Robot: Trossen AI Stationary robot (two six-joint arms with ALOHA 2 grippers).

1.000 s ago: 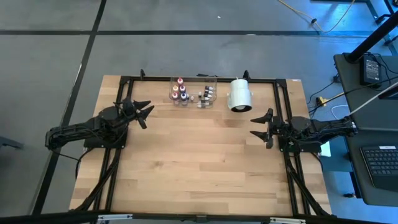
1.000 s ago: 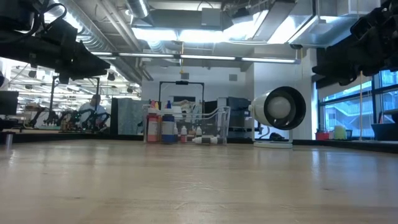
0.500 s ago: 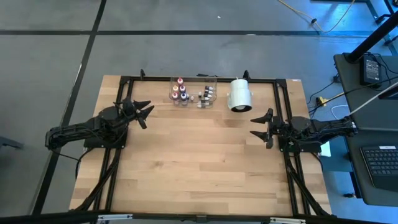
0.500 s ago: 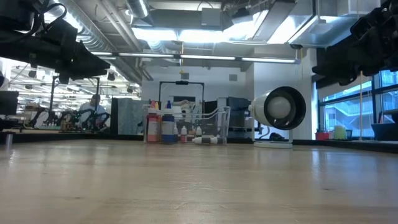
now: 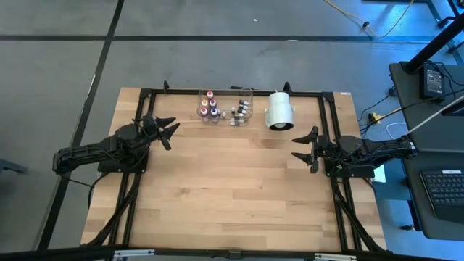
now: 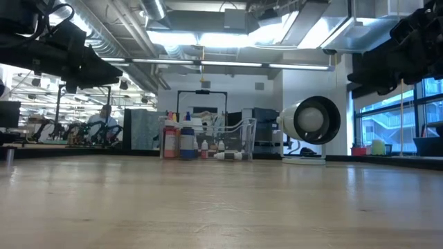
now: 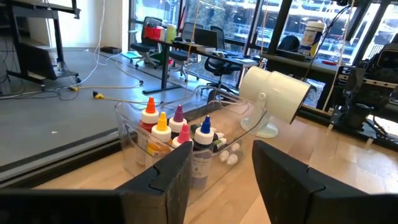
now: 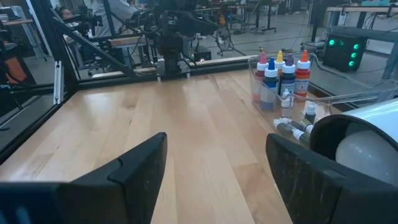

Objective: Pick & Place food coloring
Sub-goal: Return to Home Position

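1. Standing in the clear bin (image 5: 226,90) at the table's 12 o'clock edge, the food coloring bottles (image 5: 209,107) are found.
2. The left gripper (image 5: 168,132), the nearer one, is seen spread apart and empty, with the bottles at its 2 o'clock.
3. The right gripper (image 5: 303,148) is likewise seen parted and empty, with the bottles at its 10 o'clock.

A white cylinder (image 5: 280,111) lies on its side on a small stand, near the right gripper (image 5: 303,145) and farther toward the table's back edge; its round open end faces the front. Just beside it, on the side nearer the left gripper (image 5: 168,133), stands a clear plastic tray (image 5: 226,90). A pale wooden table (image 5: 232,188) spreads below both grippers. Well behind the right gripper, off the table, a keyboard (image 5: 442,190) sits on a dark desk. In the low view, a person (image 6: 105,117) sits far back in the room.
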